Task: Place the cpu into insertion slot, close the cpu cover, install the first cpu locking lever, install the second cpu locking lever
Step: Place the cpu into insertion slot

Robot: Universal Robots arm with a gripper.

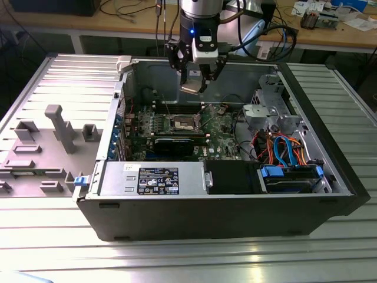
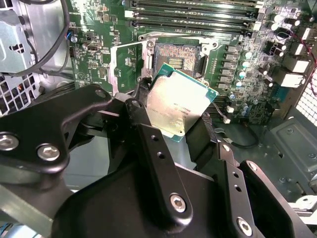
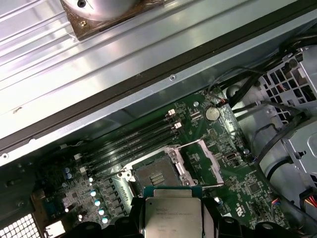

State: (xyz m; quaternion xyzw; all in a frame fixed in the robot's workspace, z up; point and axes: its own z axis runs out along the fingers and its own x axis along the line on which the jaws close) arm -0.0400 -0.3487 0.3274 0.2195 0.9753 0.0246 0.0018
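My gripper [image 1: 197, 78] hangs above the open computer case, shut on the cpu [image 1: 192, 88], a small square chip with a silver-grey top. In both wrist views the cpu [image 2: 181, 103] [image 3: 171, 212] sits tilted between the black fingers [image 2: 148, 141], clear of the board. The insertion slot [image 2: 177, 54] [image 3: 153, 174] lies uncovered on the green motherboard, just beyond the chip. In the exterior view the insertion slot [image 1: 182, 122] is below and slightly to the left of the gripper. The cpu cover [image 3: 200, 161] [image 2: 127, 63], a thin metal frame with a window, is swung open beside the slot.
Long memory slots [image 2: 198, 15] run along one side of the socket. A long black card [image 1: 177, 144], the grey power-supply box [image 1: 154, 178], a drive cage [image 1: 272, 112] and orange and blue cables [image 1: 284, 150] fill the case. A grey fixture plate [image 1: 53, 138] lies at the exterior view's left.
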